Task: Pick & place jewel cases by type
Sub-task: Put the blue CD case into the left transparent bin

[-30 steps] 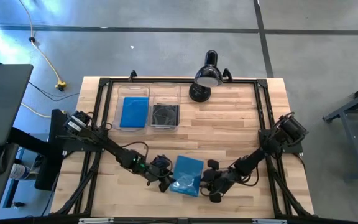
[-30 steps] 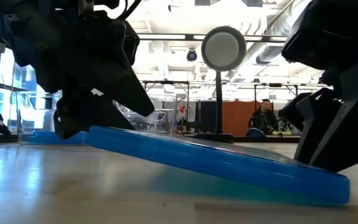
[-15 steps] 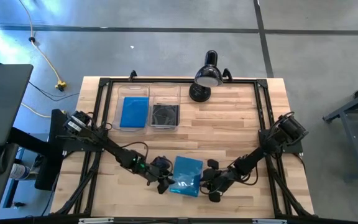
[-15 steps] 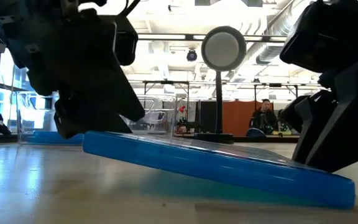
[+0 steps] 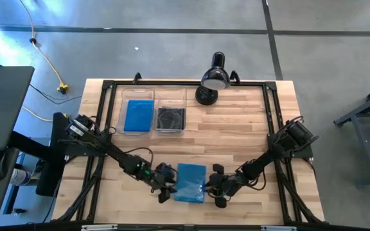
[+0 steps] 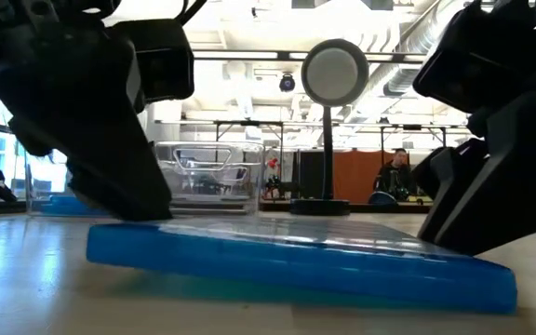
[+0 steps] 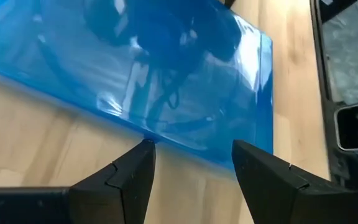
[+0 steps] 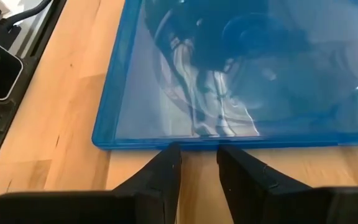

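Two bins (image 5: 154, 110) sit on the table (image 5: 236, 138) just left of the lamp (image 5: 214, 78), side by side. The one farther from the lamp holds a blue case (image 5: 138, 115). The one nearer it holds a dark case (image 5: 171, 117).

Case in play (image 5: 190, 182): translucent blue, well in front of the lamp, by the table's front edge.

Change over the last second: the case was tilted, with the edge on my left arm's side raised off the wood. It now lies nearly flat and has slid a little toward my left arm. In the low view that edge still looks slightly clear of the table.

Left gripper (image 5: 166, 190): in front of the lamp and to its left, at the case's left edge. Fingers stand wide apart, their tips (image 7: 138, 165) just touching the edge. Nothing is clamped.

Right gripper (image 5: 216, 189): straight in front of the lamp, at the case's opposite edge. Fingers have been narrowing, and a slim gap remains between them. The tips (image 8: 169, 155) meet the edge with no grip on it.

Judgement: the lift has been let down, so the case is not in hand. It reads as squared up between my two grippers. A fresh pinch on one edge is needed before it can go to the farther bin with the other blue one.

Risk: the thin slick edge may skid away instead of seating.
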